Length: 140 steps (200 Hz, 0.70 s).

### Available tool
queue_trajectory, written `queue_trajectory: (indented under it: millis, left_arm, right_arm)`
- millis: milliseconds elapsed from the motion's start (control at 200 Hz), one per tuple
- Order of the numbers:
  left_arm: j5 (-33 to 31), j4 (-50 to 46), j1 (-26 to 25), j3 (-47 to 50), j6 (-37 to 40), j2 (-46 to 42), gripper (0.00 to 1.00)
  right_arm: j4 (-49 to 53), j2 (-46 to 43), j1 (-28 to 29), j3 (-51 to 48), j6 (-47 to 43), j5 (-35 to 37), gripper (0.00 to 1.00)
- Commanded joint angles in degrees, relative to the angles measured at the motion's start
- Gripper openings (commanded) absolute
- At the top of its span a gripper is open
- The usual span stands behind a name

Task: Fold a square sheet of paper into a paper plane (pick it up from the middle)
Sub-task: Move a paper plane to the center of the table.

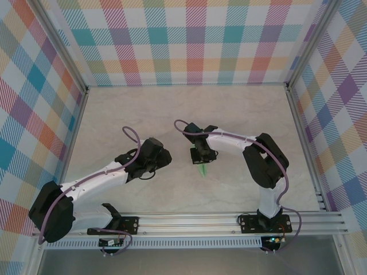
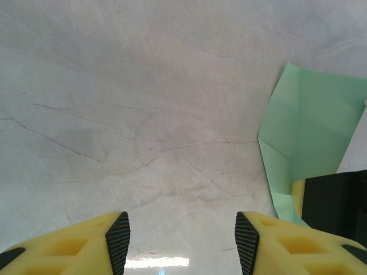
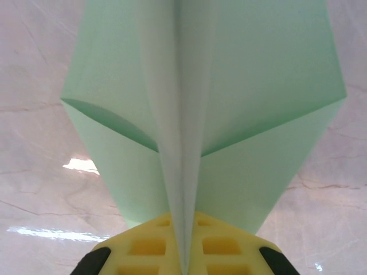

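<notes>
**A:** Status, big to small?

**B:** Pale marble tabletop (image 1: 172, 109), plaid walls on three sides. Two arms. Left arm (image 1: 97, 180) reaches in from near-left, right arm (image 1: 261, 160) is folded over toward the middle.

**A:** Fingers?

**B:** Two pairs. Left fingers (image 2: 117, 240) are spread about halfway, with nothing between them and bare tabletop below. They hold nothing. Right fingers (image 3: 146, 247) are pressed together, pinching the paper plane (image 3: 246, 114) on its centre fold.

**A:** Where's the plane?

**B:** Near the middle of the tabletop, in the right fingers. In the top view it sticks out past them toward the near edge. The left fingers sit near it on its left, apart from it. In the left wrist view a green wing shows at the right edge.

**A:** Is it resting on the tabletop?

**B:** Can't tell.

**A:** How does it look?

**B:** Pale mint green. A narrow, lighter ridge runs up the centre from the pinch. Wings flare out on both sides, with diagonal fold edges slanting in toward that ridge.

**A:** Plane count?

**B:** One.
</notes>
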State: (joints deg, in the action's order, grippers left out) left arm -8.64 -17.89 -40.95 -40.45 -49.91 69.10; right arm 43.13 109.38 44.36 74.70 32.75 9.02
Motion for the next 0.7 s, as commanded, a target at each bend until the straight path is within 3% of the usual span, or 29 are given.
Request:
queue_trajectory:
  millis: [0,450,695]
  left_arm:
    - [-2.05,-0.34,0.65,1.43,0.8,-2.36,0.55]
    - [-4.69,-3.03,0.61,3.0,1.04,-6.13,0.58]
    - [-5.27,-2.95,0.62,3.19,2.25,-6.92,0.6]
  right_arm:
    - [0.66,-0.43,0.37,2.87,1.87,0.62,0.06]
    - [-1.46,6.1,0.29,3.66,6.45,-1.56,0.11]
    - [1.51,0.75,0.31,4.8,5.25,0.24,0.24]
